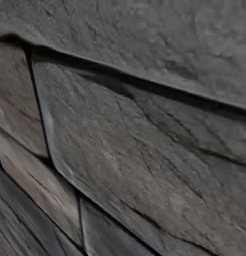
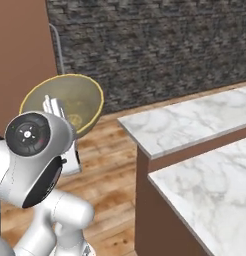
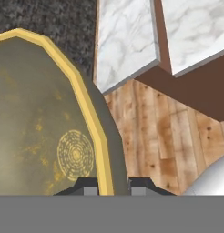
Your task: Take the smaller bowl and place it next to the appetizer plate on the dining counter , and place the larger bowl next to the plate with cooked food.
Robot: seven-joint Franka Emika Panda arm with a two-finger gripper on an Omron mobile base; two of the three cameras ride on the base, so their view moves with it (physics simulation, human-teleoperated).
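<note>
The larger bowl (image 2: 75, 97), olive-tan with a thin yellow rim and a yellowish round mark inside, hangs tilted in the air above the wood floor. My gripper (image 3: 113, 185) is shut on its rim, one dark fingertip (image 3: 86, 184) inside the bowl (image 3: 41, 123) and the other outside it. The dining counter (image 2: 187, 122), white veined marble over brown panelling, lies to the right, apart from the bowl, and in the hand view the counter (image 3: 125, 43) stands beyond the rim. The smaller bowl, the appetizer plate and the plate with cooked food are out of view.
A dark stone wall (image 2: 160, 50) runs behind the counter, and the same stone wall (image 1: 135, 140) stands very close in the left base view. A brown panel (image 2: 20, 55) rises at the left. Wood floor (image 2: 115, 165) lies between me and the counter.
</note>
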